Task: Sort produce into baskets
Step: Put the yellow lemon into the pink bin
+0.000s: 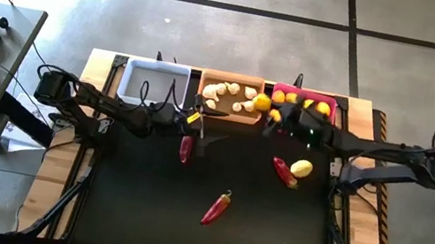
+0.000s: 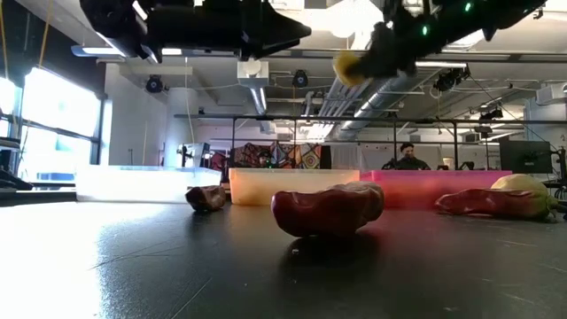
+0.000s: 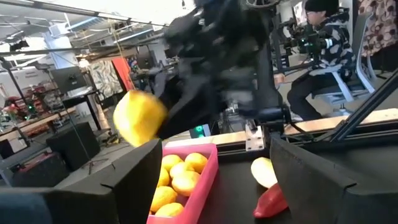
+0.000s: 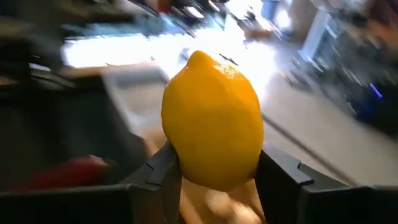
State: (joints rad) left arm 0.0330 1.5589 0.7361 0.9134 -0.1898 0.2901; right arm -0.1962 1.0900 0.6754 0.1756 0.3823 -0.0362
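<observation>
The right gripper [image 4: 214, 177] has its two dark fingers closed partway around a smooth yellow oval lemon [image 4: 211, 121], pinching it at its lower sides and carrying it in the air. In the overhead view this gripper [image 1: 273, 117] hangs at the boundary between the shallow orange plastic basket [image 1: 227, 113], just beside it and holding white knobbly garlic bulbs [image 1: 224, 94], and the magenta pink plastic basket [image 1: 305, 93], on its other side with several lemons inside. Nearer the table's front from it lie a loose yellow lemon [image 1: 302, 167] touching a dark red chili pepper [image 1: 283, 171], and farther off a second red chili [image 1: 217, 207]. The left gripper [image 1: 209, 126], fingers spread wide and empty, hovers just in front of the orange basket, with a third dark red chili [image 1: 185, 149] just beside it and the white rectangular basket [image 1: 156, 66] farther behind.
</observation>
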